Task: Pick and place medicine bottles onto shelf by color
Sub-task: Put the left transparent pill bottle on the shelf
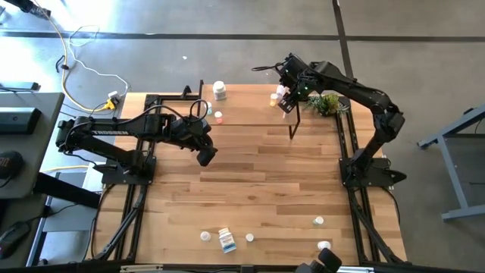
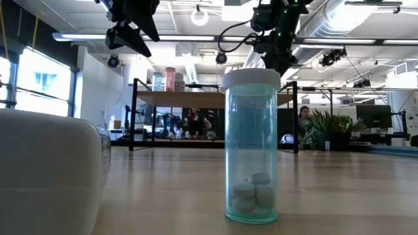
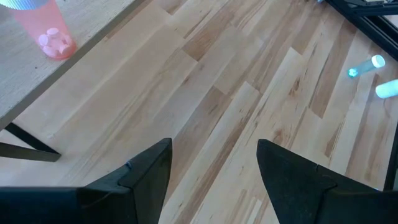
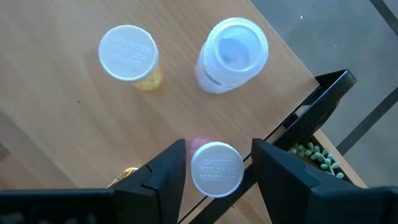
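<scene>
Bottles on the shelf are several so far, so the sorting looks about half done. At its right end the right gripper hangs straight above a pink bottle with a white cap; its fingers stand spread on either side of the cap with a gap showing, not pinching it, and the bottle appears to stand on the board on its own. Just beside it on the same end are a yellow bottle and a clear white one. Toward the left end stand a larger white bottle and a small pink bottle, so pink ones seem to sit at both ends, which may need fixing if colours are meant to group.

The left gripper hovers over bare surface in front of the shelf, fingers spread and empty.

Still to move, by my count: several bottles along the near edge, among them a blue-labelled one lying down, small white-capped ones beside it, and two more toward the right corner. A teal bottle with tablets stands right before the low camera
</scene>
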Controlling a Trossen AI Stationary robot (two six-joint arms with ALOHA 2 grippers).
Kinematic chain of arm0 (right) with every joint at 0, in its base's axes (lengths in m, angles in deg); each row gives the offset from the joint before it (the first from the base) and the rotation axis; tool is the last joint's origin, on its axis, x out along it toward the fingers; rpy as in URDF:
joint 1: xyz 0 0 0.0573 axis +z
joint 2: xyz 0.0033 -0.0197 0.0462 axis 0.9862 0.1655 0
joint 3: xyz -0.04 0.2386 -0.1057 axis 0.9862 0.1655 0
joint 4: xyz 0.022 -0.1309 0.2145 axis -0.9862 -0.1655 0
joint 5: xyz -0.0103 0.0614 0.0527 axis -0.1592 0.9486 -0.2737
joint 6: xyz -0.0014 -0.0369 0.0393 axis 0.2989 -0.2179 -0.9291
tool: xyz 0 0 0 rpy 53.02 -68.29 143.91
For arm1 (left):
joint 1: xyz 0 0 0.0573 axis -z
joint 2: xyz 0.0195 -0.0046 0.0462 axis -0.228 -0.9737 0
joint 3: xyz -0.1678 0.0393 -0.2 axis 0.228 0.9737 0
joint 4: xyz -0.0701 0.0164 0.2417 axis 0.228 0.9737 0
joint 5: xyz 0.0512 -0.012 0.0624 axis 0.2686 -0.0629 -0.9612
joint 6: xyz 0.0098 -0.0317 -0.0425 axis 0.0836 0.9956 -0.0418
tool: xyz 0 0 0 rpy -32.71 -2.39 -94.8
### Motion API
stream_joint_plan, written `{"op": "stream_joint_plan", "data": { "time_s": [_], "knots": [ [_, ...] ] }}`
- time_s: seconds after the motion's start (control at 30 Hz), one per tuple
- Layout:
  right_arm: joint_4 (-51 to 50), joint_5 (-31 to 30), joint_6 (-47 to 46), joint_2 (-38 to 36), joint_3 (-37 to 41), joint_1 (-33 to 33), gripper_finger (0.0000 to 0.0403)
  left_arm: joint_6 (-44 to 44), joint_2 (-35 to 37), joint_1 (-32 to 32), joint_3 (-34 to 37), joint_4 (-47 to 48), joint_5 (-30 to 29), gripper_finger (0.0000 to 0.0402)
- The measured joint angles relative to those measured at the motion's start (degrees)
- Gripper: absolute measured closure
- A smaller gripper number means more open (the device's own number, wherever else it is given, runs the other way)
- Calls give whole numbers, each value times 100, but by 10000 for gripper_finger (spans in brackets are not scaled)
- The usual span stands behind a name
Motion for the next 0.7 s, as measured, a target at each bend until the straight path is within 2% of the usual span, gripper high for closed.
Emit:
{"op": "stream_joint_plan", "data": {
  "time_s": [0.17,0.37,0.5,0.7],
  "knots": [
    [-26,1,0,2,-63,-1,229,0,0,0,0,0,0,174],
    [-99,-28,0,2,-629,-9,229,0,0,4,0,2,0,174],
    [-459,-299,-7,0,-1063,-9,229,0,0,46,0,12,-1,174],
    [-1041,-297,-204,-2,-1401,71,229,2,0,262,0,135,0,174]
  ]
}}
